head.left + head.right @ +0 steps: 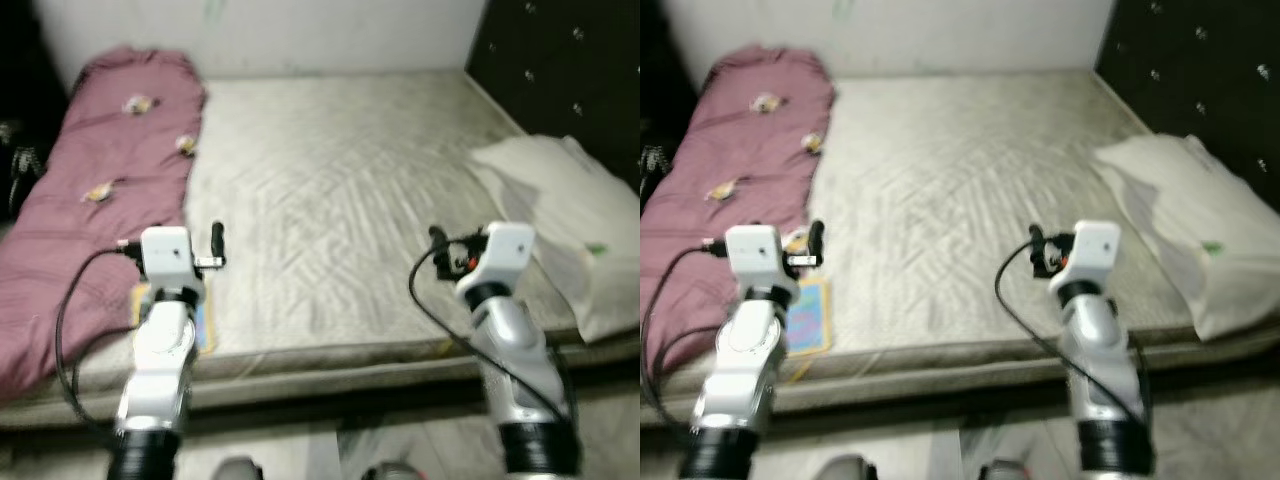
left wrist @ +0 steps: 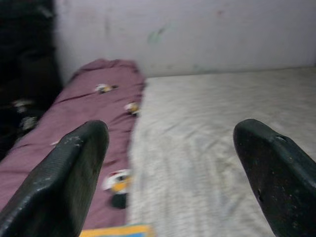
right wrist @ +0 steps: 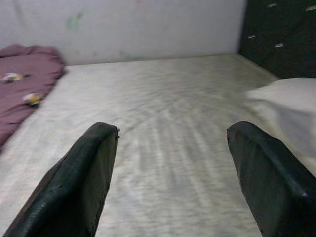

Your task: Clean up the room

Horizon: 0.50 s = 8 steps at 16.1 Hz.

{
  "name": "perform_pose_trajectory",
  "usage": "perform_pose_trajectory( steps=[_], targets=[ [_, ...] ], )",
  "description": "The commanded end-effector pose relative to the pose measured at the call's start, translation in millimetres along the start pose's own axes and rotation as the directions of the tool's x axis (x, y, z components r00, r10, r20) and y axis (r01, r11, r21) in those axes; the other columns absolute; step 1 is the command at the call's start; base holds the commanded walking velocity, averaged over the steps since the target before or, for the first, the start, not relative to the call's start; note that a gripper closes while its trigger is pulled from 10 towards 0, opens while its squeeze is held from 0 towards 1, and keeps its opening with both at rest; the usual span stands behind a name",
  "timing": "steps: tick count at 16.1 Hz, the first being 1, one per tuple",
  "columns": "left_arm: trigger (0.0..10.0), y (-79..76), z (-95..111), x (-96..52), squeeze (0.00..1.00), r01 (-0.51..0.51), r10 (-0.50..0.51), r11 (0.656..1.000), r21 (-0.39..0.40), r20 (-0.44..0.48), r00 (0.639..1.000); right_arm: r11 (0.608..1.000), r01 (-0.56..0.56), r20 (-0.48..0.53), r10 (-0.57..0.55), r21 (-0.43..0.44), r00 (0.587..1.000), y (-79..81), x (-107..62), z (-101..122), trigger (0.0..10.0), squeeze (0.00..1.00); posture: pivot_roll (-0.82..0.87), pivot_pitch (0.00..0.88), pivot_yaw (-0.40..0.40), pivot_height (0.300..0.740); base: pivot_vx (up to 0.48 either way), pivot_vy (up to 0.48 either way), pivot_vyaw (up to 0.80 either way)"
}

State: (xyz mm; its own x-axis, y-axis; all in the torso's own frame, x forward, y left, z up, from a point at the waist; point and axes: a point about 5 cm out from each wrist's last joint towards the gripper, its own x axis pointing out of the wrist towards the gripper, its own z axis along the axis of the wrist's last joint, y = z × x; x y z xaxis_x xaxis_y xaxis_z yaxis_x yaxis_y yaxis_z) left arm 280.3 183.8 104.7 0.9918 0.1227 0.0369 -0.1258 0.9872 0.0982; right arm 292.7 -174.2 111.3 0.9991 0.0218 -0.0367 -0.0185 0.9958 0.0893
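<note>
You are looking down on a bare grey quilted mattress [image 1: 340, 200] that runs back to a pale wall [image 2: 197, 34]. A mauve printed blanket [image 1: 90, 200] lies bunched in a long strip along the bed's left side, touching the mattress edge. A white pillow [image 1: 570, 210] sits at the right side against a dark tufted headboard [image 1: 570, 60]. A small flat book with a yellow and blue cover [image 1: 805, 315] rests near the front left corner, just beside the blanket. Your left gripper [image 2: 170, 173] hangs over that corner with its fingers spread wide and nothing between them. Your right gripper [image 3: 173, 173] hovers above the front right of the mattress, likewise spread and empty, with the pillow off to its side.
</note>
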Motion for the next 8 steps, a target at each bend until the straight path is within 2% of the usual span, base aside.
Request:
perform_pose_trajectory(
  steps=[1,8],
  targets=[
    [10.0,-1.3,7.7,1.5,0.00,0.027,-0.027,1.000,-0.011,0.036,0.999,1.000,-0.012,0.015,0.012,-0.011,1.000,0.3,0.8,5.0,10.0,0.00,-0.03,0.000,-0.005,0.740,0.285,0.000,0.00],
    [10.0,-1.8,9.7,-0.9,0.00,0.054,-0.053,0.998,-0.021,0.047,0.997,1.000,-0.012,0.012,0.012,-0.017,1.000,0.4,0.6,4.3,10.0,0.00,-0.03,0.000,-0.005,0.740,0.350,0.000,0.00]
  ],
)
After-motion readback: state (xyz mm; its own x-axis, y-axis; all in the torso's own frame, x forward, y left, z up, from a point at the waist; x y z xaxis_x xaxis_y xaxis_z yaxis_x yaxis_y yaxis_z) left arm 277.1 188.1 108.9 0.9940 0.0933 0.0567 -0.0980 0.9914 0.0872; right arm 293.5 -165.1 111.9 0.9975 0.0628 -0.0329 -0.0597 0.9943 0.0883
